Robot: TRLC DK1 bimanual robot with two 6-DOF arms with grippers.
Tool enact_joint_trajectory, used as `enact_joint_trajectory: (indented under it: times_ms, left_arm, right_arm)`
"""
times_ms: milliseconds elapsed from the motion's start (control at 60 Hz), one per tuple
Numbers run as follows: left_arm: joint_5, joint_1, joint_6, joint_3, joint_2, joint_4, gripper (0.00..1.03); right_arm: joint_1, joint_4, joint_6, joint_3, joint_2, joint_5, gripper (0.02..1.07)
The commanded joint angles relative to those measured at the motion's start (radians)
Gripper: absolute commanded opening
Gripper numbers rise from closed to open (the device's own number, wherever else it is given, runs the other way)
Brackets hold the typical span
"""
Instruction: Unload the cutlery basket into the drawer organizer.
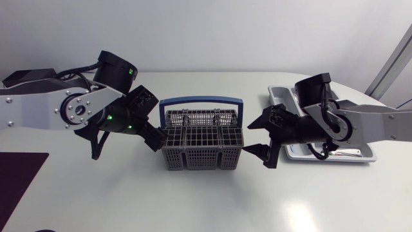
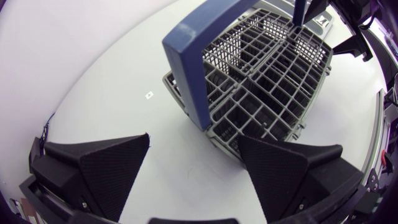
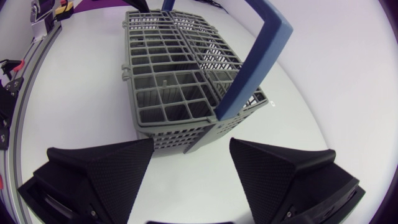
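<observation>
The cutlery basket [image 1: 203,151] is flanked by the left gripper [image 2: 194,140] and right gripper [image 3: 191,142], jaws held open, probably readied for reaching inside

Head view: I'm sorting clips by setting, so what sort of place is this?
Probably a robotics lab bench, not a kitchen: a plain white table, a left arm and right arm flanking a grey cutlery basket, and a white drawer organizer nearby.

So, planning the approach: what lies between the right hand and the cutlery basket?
Only bare table: the right wrist view shows nothing between the open right hand and the cutlery basket.
</observation>
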Motion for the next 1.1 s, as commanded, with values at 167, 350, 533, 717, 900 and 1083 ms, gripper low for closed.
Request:
enact_joint_trajectory:
  times_ms: [167, 350, 533, 717, 900, 1083]
  left_arm:
    - [0.015, 0.007, -0.014, -0.046, -0.113, 0.001, 0.99]
    - [0.07, 0.053, -0.039, -0.072, -0.242, 0.017, 0.99]
    - [0.085, 0.122, -0.039, -0.112, -0.343, 0.029, 0.99]
    - [0.098, 0.18, -0.039, -0.143, -0.434, 0.0, 0.99]
    - [0.158, 0.265, -0.033, -0.161, -0.506, -0.052, 0.99]
    - [0.184, 0.3, -0.005, -0.205, -0.603, -0.052, 0.99]
  right_arm:
    - [0.007, 0.0, 0.027, -0.055, -0.083, 0.026, 0.94]
    - [-0.033, -0.032, 0.026, -0.061, -0.163, 0.024, 1.03]
    - [-0.093, -0.062, 0.024, -0.074, -0.229, 0.01, 1.03]
    - [-0.155, -0.068, 0.041, -0.101, -0.299, 0.007, 1.03]
    - [-0.214, -0.1, 0.067, -0.118, -0.396, 0.004, 1.03]
    - [-0.279, -0.111, 0.107, -0.15, -0.485, -0.011, 1.03]
